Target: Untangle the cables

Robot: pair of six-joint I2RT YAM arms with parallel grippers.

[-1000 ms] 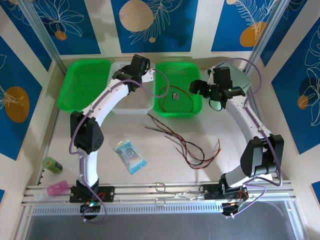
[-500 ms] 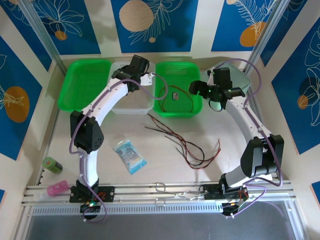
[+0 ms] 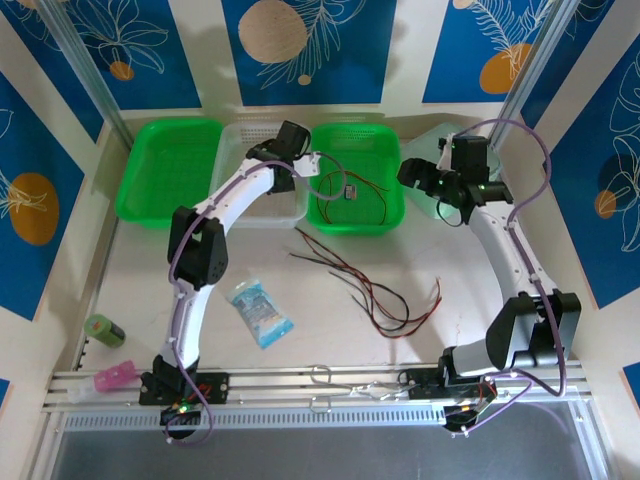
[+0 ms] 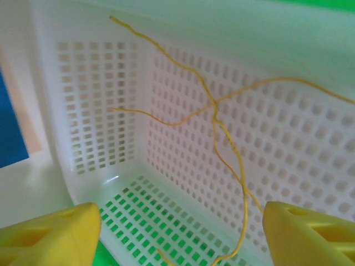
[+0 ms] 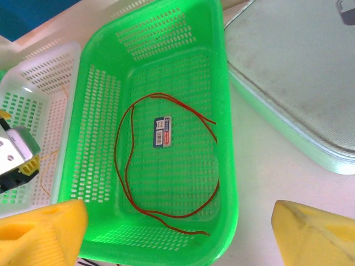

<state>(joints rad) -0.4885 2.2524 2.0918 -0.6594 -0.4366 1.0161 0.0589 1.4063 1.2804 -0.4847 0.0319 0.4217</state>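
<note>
Cable positions at the two grippers, left to right. Left gripper [image 4: 177, 238]: yellow fingers [image 4: 52, 235] spread wide apart, clamping nothing, poised over a corner of the white basket [image 4: 94, 111]. Ahead of these fingers a yellow cable [image 4: 215, 113] lies on the perforated floor. One strand has its long axis running from the far upper left down into the gap between the fingers. A second strand crosses it from side to side, and the two meet ahead of the gap, nearer the right finger. Green basket [image 5: 97, 100], just beside the white one: a red cable [image 5: 128, 166] forms one long loop on its floor around a small label [image 5: 161, 131], directly ahead of the right gripper [image 5: 177, 233]. The loop's long axis follows the basket's length, pointing away from the fingers [image 5: 39, 235], and both free ends lie toward the right finger. These fingers also stand wide apart and hold nothing. In the overhead view, red and dark cables [image 3: 375, 295] lie bundled on the table [image 3: 230, 250], well apart from both grippers, long axis diagonal from far left to near right.
</note>
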